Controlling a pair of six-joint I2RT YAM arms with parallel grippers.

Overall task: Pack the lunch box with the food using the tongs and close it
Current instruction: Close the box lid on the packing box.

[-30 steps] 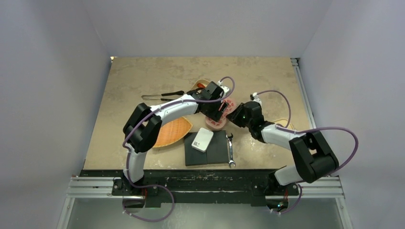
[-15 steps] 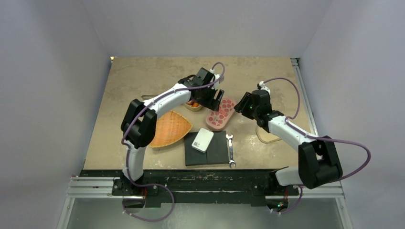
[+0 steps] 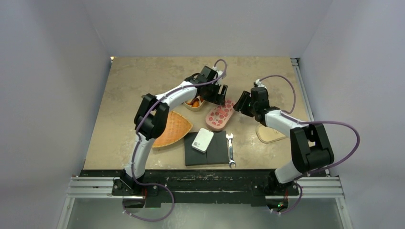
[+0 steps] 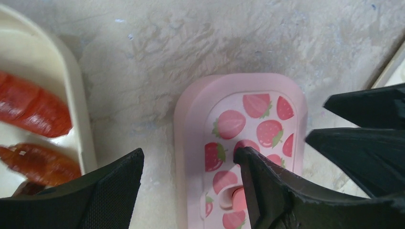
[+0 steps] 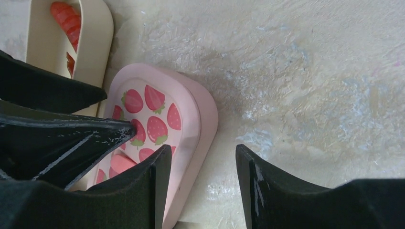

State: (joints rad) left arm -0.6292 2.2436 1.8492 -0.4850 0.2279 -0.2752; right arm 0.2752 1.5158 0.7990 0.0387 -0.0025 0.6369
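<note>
Pink box (image 3: 217, 118) mid-table, lid (image 5: 157, 114) on. Left arm (image 3: 173, 96) stretched far, left claw (image 4: 188, 155) wide open, empty, above it. Right arm (image 3: 279, 119) angled inward, right claw (image 5: 201, 150) part open, empty.

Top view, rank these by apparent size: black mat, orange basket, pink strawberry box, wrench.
Largest: black mat and orange basket, too close to rank, since the basket is partly hidden.
Next: pink strawberry box.
Smallest: wrench.
</note>
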